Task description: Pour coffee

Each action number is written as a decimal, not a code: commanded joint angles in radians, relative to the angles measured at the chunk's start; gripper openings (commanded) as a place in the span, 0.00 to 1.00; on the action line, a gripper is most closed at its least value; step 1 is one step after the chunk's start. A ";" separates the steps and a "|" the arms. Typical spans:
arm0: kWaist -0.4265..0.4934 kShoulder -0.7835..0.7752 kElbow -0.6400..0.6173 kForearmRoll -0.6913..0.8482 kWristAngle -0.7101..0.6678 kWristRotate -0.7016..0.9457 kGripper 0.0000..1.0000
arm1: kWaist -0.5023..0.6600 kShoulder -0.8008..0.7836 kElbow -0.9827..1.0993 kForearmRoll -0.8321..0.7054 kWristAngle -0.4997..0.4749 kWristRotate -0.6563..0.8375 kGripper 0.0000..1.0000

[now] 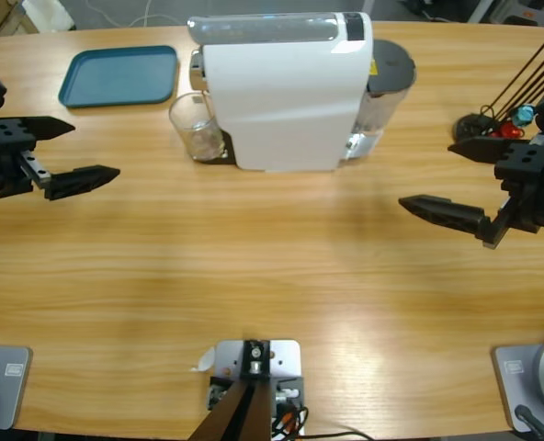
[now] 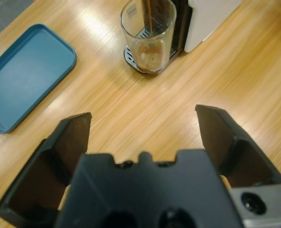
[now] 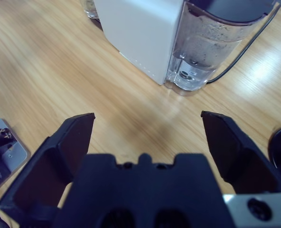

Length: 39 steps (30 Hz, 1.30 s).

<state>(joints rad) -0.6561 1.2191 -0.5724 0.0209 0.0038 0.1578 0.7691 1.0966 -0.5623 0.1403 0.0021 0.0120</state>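
While coffee [image 2: 148,47] streams thinly into the clear glass [image 2: 149,35], the glass stands on the drip tray under the white machine's [image 1: 286,92] spout to catch it. Blue tray [image 1: 119,75] lies nearby on the table [image 1: 272,266]. Left gripper [image 1: 70,152] and right gripper [image 1: 456,179] hover level, well apart, fingers wide, holding nothing.

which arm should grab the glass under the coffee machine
Left, probably. The left hand is open on the glass's side of the white coffee machine and faces it across bare table. From the right hand, the machine stands in the way.
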 commanded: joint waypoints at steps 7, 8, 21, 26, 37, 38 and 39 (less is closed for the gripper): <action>-0.011 0.029 0.058 -0.055 0.015 -0.014 0.88 | 0.012 0.001 0.041 -0.008 -0.007 0.014 1.00; -0.011 0.022 0.059 -0.055 0.020 -0.014 0.88 | 0.012 0.000 0.042 -0.008 -0.007 0.014 1.00; -0.011 -0.041 0.077 -0.059 0.109 -0.020 0.88 | 0.012 -0.005 0.045 -0.008 -0.011 0.014 1.00; -0.011 -0.057 0.081 -0.066 0.112 -0.020 0.88 | 0.012 -0.006 0.045 -0.008 -0.011 0.014 1.00; -0.011 -0.090 0.092 -0.086 0.108 -0.017 0.88 | 0.012 -0.001 0.047 -0.016 -0.011 0.014 1.00; -0.011 -0.096 0.093 -0.088 0.108 -0.017 0.88 | 0.012 -0.001 0.047 -0.016 -0.011 0.014 1.00; -0.011 -0.102 0.098 -0.094 0.108 -0.017 0.88 | 0.012 -0.001 0.047 -0.016 -0.011 0.014 1.00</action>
<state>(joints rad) -0.6592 1.1621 -0.5185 -0.0521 0.1025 0.1499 0.7693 1.0965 -0.5456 0.1367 0.0020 0.0120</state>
